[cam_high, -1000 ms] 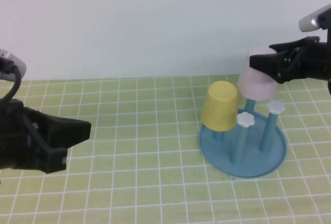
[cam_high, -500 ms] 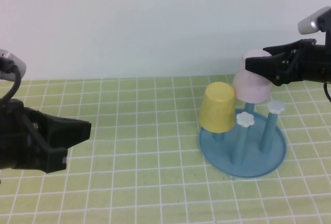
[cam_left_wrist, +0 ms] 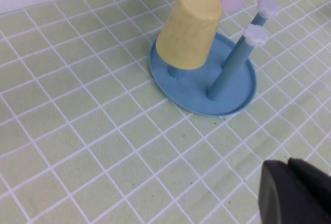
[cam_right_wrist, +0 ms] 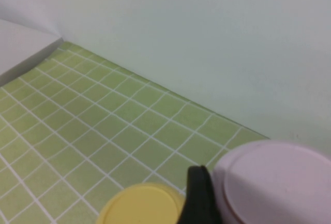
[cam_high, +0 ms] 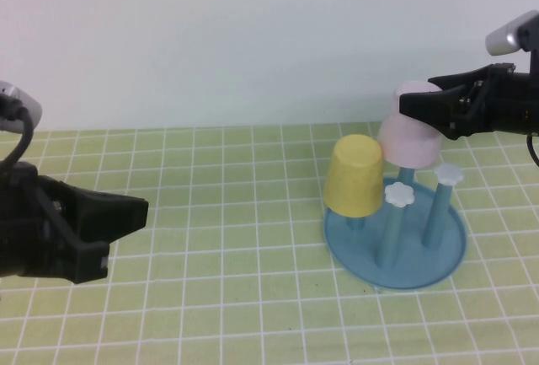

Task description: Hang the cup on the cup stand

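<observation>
R gripper (cam_high: pixel 414 105) clamps pink cup (cam_high: pixel 410 139) near its base; cup inverted, tilted, hanging below the fingertips over cup stand (cam_high: pixel 396 243) rear peg. L gripper (cam_high: pixel 139 211) shut, far off.

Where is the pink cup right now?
In the high view, the pink cup sits upside down over the cup stand on the right, behind the yellow cup, in the right gripper.

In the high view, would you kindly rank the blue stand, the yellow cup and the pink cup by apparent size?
1. Round blue cup stand, clearly largest.
2. Upturned yellow plastic cup and pale pink plastic cup: about alike; the right end effector hides part of the pink one, so unranked.
</observation>
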Robot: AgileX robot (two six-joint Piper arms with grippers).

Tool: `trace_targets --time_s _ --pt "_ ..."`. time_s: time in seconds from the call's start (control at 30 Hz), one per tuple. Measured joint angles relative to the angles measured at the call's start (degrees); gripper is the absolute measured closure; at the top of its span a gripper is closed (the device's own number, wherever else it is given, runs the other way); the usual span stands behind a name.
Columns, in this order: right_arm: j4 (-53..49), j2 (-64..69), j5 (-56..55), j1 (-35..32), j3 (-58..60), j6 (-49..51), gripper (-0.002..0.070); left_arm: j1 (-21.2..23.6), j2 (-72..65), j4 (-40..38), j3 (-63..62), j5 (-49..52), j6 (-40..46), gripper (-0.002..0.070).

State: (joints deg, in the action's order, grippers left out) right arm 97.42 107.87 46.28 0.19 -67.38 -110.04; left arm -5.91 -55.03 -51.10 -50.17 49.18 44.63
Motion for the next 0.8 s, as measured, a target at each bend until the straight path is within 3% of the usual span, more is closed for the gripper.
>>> trace_targets --time_s 0.23,0.33,0.5,0.6,0.67,0.73,0.8 --pt "0.0 0.0 0.0 0.0 0.0 1.0 0.0016 0.0 0.0 0.0 0.0 -0.2 0.0 0.0675" --pt "0.0 0.0 0.0 0.0 0.0 1.8 0.001 0.0 0.0 0.0 0.0 -0.1 0.0 0.0675" --pt "0.0 0.0 0.0 0.0 0.0 2.1 0.0057 0.0 0.0 0.0 0.0 0.7 0.4 0.0675" --pt "0.0 0.0 0.8 0.0 0.0 3.4 0.0144 0.0 0.6 0.0 0.0 1.2 0.7 0.0675" --pt "0.0 -0.1 2.1 0.0 0.0 3.7 0.0267 0.0 1.9 0.0 0.0 1.3 1.0 0.0675" --pt "0.0 -0.7 3.5 0.0 0.0 4.0 0.0467 0.0 4.1 0.1 0.0 1.3 1.0 0.0675" --pt "0.0 -2.0 4.1 0.0 0.0 4.3 0.0585 0.0 6.8 0.8 0.0 1.4 1.0 0.0675"
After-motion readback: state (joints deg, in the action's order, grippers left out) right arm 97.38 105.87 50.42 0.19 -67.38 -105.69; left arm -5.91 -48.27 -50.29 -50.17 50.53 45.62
